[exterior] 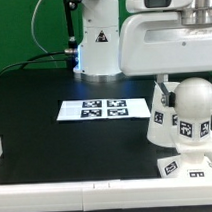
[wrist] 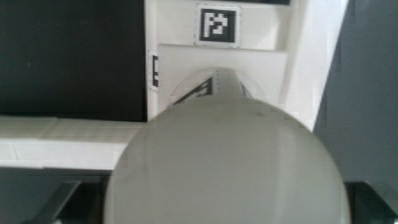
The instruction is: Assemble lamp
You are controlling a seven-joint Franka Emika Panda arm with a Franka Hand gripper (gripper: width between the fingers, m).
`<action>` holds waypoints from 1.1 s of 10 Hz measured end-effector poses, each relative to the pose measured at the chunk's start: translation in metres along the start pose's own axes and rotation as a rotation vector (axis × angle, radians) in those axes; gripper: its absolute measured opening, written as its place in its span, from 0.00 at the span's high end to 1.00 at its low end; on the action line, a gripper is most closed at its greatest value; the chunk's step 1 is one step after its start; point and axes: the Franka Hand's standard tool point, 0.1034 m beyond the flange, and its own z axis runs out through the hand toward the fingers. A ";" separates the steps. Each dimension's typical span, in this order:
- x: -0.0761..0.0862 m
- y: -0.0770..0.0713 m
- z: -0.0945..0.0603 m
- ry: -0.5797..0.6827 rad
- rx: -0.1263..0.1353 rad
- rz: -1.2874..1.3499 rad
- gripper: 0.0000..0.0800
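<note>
The round bulb (exterior: 194,105) is sitting in the right part of the exterior view, standing upright on the stepped square base (exterior: 189,167), which is resting on the black tabletop (exterior: 56,146) at the lower right near the front white edge strip (exterior: 78,200). Tags are showing on the bulb's neck and on the base's side. Just beside the bulb, on the exterior view's left of it, the tapered shade (exterior: 160,115) is standing on the tabletop, partly hidden behind the bulb. Above both, the robot's large white wrist body (exterior: 171,41) is hanging across the upper right of the frame; one grey jaw with its dark pad is showing at the bulb's upper left, and the jaws are closed on the bulb. The marker board (exterior: 103,109) is lying flat in the middle of the tabletop, well apart from the lamp parts, with the arm's white pedestal (exterior: 96,39) behind it.

In the wrist view, the bulb (wrist: 222,165) is filling the lower middle as a blurred pale dome, with the base (wrist: 222,45) and one of its tags beyond it.
</note>
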 end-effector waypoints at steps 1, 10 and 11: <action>-0.001 0.001 0.000 0.002 -0.010 0.156 0.28; -0.005 0.003 0.001 -0.062 0.020 1.237 0.28; -0.006 0.002 0.001 -0.062 0.020 1.236 0.28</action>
